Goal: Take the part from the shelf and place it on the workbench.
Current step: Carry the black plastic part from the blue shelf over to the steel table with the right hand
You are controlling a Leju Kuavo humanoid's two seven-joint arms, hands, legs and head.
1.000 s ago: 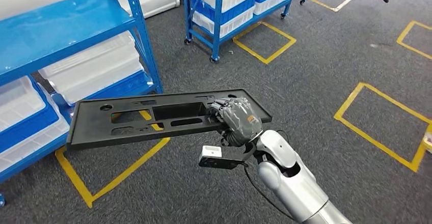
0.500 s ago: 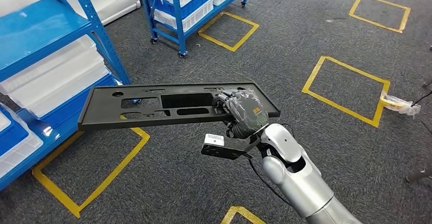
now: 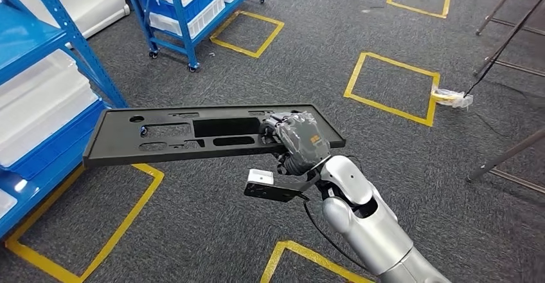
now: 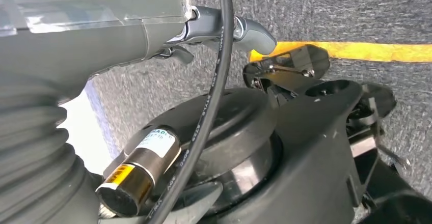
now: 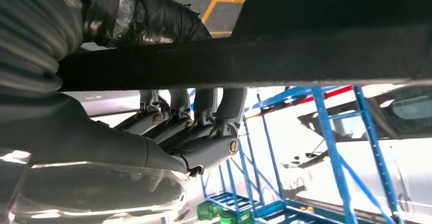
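The grey carpeted floor [image 3: 411,180] spreads across the head view, marked with yellow tape squares [image 3: 393,87]. At the left edge stands a blue shelf rack [image 3: 45,58] holding white bins [image 3: 35,112]. Further off, a second blue rack [image 3: 186,13] on castors carries white and blue bins. At the right edge, thin dark metal legs [image 3: 501,157] slant across the carpet, and a dark cable runs to a taped-down spot on a yellow line.

The part [image 3: 186,135], a long flat black panel with rectangular cut-outs and 1 round hole near its far end, is held in the air above the floor, roughly level, clear of the shelf. It stretches leftward from the right hand [image 3: 299,143], which grips it at its right end. The silver right arm [image 3: 366,222] rises from the lower edge of the view, with a small white-faced camera on a black bracket [image 3: 270,186] just below the wrist.

In the right wrist view the panel's dark edge [image 5: 305,56] crosses the picture, with the thumb wrapped over one face and the fingers [image 5: 204,119] curled tight against the other, so the hand is closed firmly on the part.

The left hand [image 4: 224,30] appears in the left wrist view above carpet, a yellow line; it is wide open and holds nothing.
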